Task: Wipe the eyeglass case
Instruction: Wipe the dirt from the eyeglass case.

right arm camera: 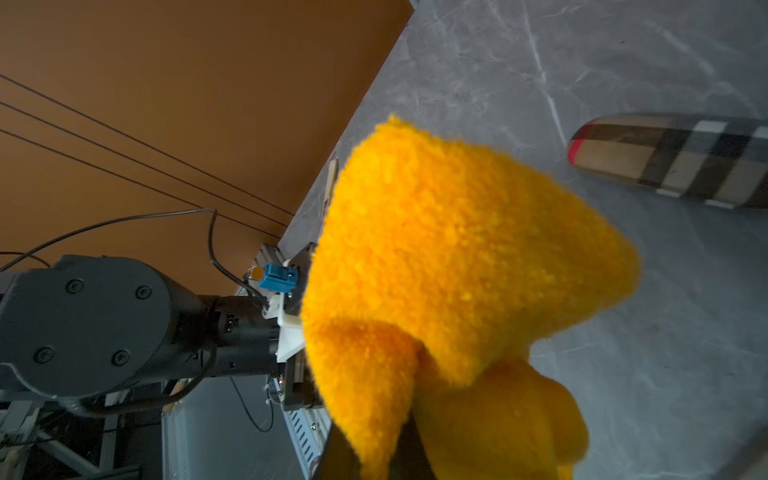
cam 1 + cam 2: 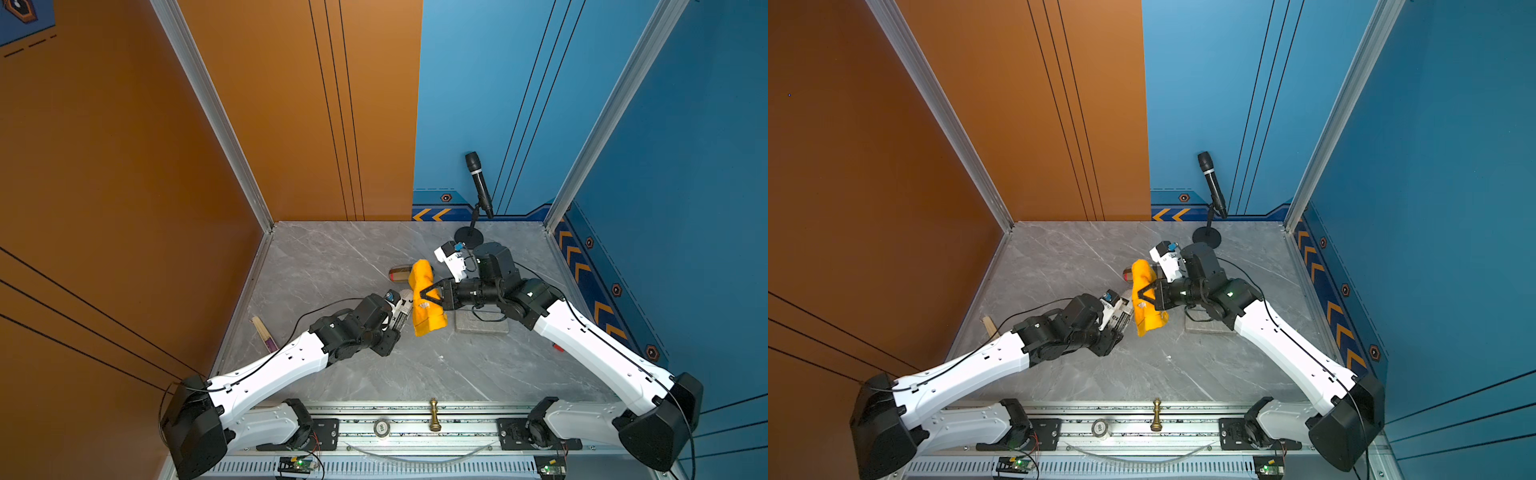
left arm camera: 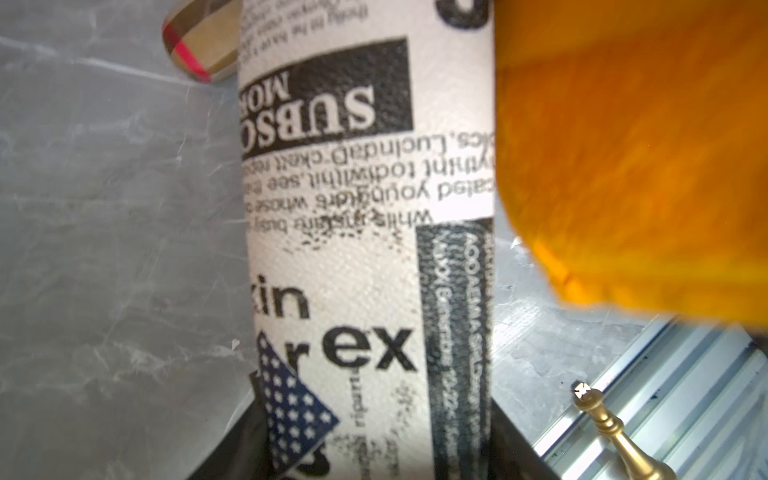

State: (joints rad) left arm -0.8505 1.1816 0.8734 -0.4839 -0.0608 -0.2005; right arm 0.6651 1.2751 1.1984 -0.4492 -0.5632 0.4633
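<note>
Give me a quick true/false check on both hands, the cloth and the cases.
1. The right hand is shut on the cloth. True.
2. The left hand is open and empty. False: it is shut on the newsprint case.
3. A plaid case lies on the table, held by nothing. True.
4. The chess piece lies on its side. True: it lies on the front rail.
</note>
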